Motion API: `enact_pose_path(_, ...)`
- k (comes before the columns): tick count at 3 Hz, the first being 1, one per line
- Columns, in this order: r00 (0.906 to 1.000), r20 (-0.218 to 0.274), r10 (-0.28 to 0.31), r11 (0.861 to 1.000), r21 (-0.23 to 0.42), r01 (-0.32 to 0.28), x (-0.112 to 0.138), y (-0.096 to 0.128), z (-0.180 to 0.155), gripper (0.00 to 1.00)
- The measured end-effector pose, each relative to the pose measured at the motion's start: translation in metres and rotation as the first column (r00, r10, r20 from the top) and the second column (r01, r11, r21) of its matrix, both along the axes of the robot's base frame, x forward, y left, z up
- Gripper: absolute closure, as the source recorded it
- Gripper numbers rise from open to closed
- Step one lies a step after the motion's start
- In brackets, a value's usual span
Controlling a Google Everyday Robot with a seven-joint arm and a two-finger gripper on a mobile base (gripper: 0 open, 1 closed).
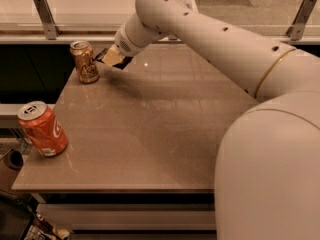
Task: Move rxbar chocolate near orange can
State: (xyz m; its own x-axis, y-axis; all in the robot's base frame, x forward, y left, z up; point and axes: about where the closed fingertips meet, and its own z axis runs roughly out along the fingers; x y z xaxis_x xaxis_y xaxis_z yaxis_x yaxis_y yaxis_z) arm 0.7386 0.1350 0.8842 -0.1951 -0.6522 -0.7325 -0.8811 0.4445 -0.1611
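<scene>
The orange can (84, 61) stands upright at the far left corner of the table (150, 134). My gripper (112, 58) hangs just right of the can, a little above the tabletop, at the end of the white arm (200, 29) reaching in from the right. It is shut on the rxbar chocolate (102, 55), whose dark wrapper sticks out of the fingers toward the can. Most of the bar is hidden by the gripper. No gap shows between bar and can.
A bright red can (42, 129) stands upright near the table's front left edge. A rail with metal posts (45, 16) runs behind the table. My own white body (270, 174) fills the lower right.
</scene>
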Motion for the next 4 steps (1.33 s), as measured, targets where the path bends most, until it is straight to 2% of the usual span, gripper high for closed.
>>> enact_pose_path(2,0.9961,-0.065,-0.06,0.997,0.039,0.062,-0.001,-0.01,-0.039,1.0)
enact_pose_path(3,0.9962,-0.066,-0.056,0.998,0.037,0.059,-0.002,-0.008,-0.04,0.82)
enact_pose_path(4,0.9962,-0.069,-0.054,0.998,0.037,0.057,-0.002,-0.007,-0.041,0.6)
